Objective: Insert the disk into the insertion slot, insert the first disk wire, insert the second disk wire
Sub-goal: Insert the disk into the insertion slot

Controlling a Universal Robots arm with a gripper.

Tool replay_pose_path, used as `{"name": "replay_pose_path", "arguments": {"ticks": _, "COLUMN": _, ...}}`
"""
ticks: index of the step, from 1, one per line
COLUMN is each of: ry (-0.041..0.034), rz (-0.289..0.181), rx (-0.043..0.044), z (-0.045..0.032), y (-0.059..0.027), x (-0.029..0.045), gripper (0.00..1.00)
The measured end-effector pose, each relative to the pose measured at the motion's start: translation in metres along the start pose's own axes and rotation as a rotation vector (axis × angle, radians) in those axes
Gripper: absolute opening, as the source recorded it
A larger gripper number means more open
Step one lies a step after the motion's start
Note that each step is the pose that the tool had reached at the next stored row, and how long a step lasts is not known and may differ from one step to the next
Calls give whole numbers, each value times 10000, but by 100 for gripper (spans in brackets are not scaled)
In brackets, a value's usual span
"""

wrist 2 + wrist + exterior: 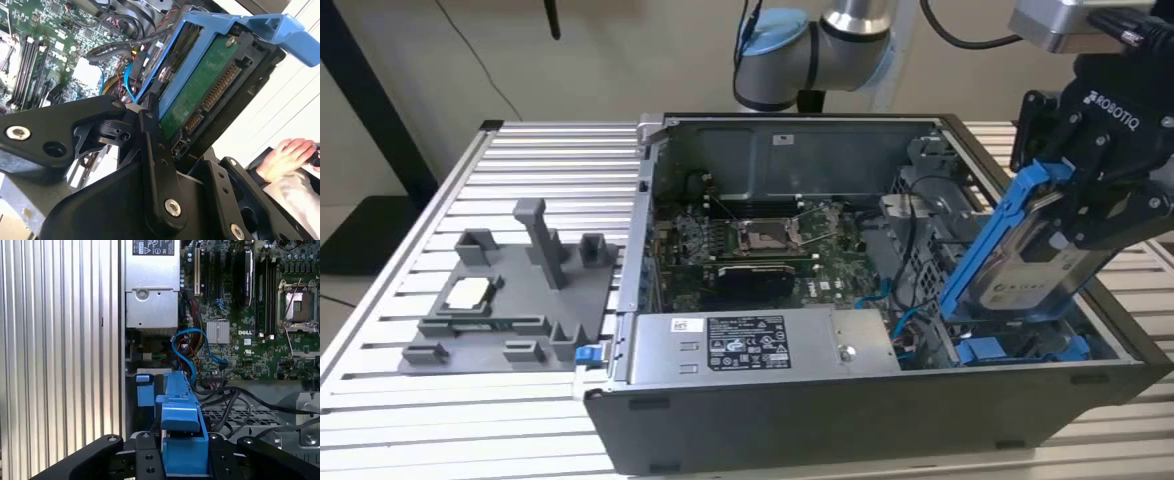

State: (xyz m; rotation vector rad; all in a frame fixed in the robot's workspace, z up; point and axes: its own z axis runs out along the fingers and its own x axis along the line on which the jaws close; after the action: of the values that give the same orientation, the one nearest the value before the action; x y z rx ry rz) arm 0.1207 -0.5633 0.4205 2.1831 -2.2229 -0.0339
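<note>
claw (1083, 215): was clenched on the disk's upper end
disk (1021, 275): hung tilted, long axis steep, lower end inside the computer case (854, 425)
slot (1017, 349): lay just below that lower end; disk not seated

Silver arm (854, 20) with pale-blue joint caps (774, 35), black cable (958, 35), matte-black claw (1081, 190) with silver screws (172, 207).

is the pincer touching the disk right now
Touching. In the first wrist view the pincer clamps the disk on both sides, with no gap between them.
</note>
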Motion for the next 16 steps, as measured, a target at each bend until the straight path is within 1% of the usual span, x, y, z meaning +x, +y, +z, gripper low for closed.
{"name": "replay_pose_path", "arguments": {"ticks": 4, "ry": 13, "rz": 4, "rx": -3, "z": 35, "y": -68, "x": -1, "gripper": 33}}
{"name": "replay_pose_path", "arguments": {"ticks": 6, "ry": 0, "rz": 3, "rx": 0, "z": 60, "y": -74, "x": 0, "gripper": 33}}
{"name": "replay_pose_path", "arguments": {"ticks": 10, "ry": 6, "rz": 3, "rx": 0, "z": 71, "y": -76, "x": 12, "gripper": 33}}
{"name": "replay_pose_path", "arguments": {"ticks": 13, "ry": -14, "rz": 4, "rx": -19, "z": 50, "y": -74, "x": 14, "gripper": 33}}
{"name": "replay_pose_path", "arguments": {"ticks": 15, "ry": -4, "rz": 3, "rx": -65, "z": 7, "y": -74, "x": 18, "gripper": 33}}
{"name": "replay_pose_path", "arguments": {"ticks": 16, "ry": 0, "rz": 2, "rx": -106, "z": -12, "y": -73, "x": 20, "gripper": 33}}
